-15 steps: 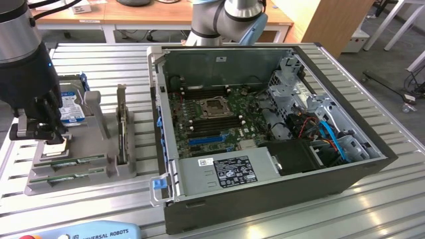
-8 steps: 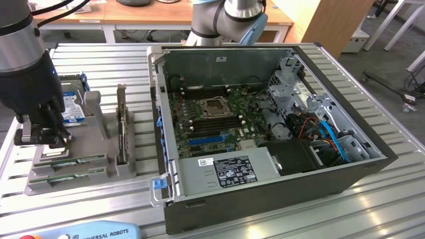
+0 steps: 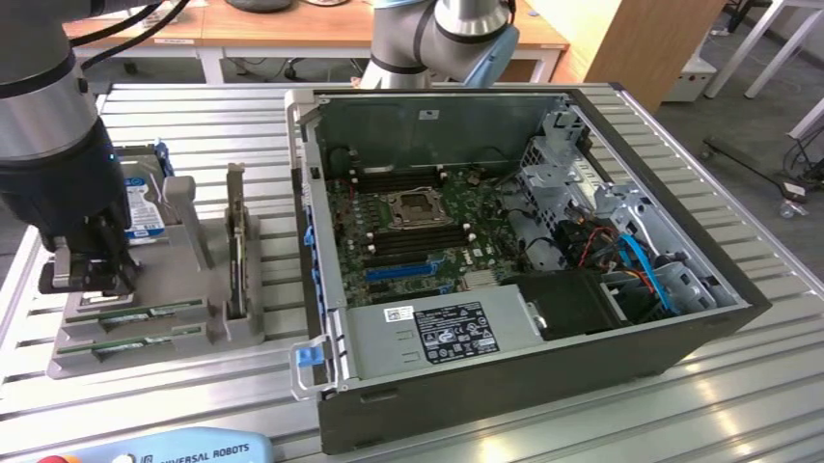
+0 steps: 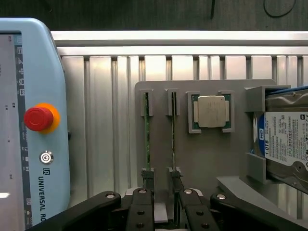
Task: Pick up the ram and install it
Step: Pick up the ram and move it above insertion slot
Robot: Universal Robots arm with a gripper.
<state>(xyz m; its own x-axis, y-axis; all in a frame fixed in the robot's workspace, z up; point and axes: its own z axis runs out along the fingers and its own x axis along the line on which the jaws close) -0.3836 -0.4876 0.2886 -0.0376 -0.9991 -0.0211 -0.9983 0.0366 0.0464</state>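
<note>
1. The gripper (image 3: 87, 285) (image 4: 166, 193) hangs low over a grey holder (image 3: 193, 333) (image 4: 159, 91) on the counter (image 3: 721, 405), at the exterior view's left of the open computer case (image 3: 515, 386).
2. Its jaws stand apart, above the ram (image 3: 149, 311) (image 4: 173, 139), not closed on it.
3. The ram stands on edge in its slot. It is the farther of two sticks, with the other stick (image 4: 147, 139) just beside it on the near side.
4. A processor chip (image 4: 211, 111) and a hard drive (image 4: 286, 144) sit in the same holder.

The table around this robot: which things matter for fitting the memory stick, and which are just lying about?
Job: gripper; ram stick and its twin, one to fit; grey holder; open computer case; motherboard.
Lying about: processor chip; hard drive; expansion card; teach pendant.
</note>
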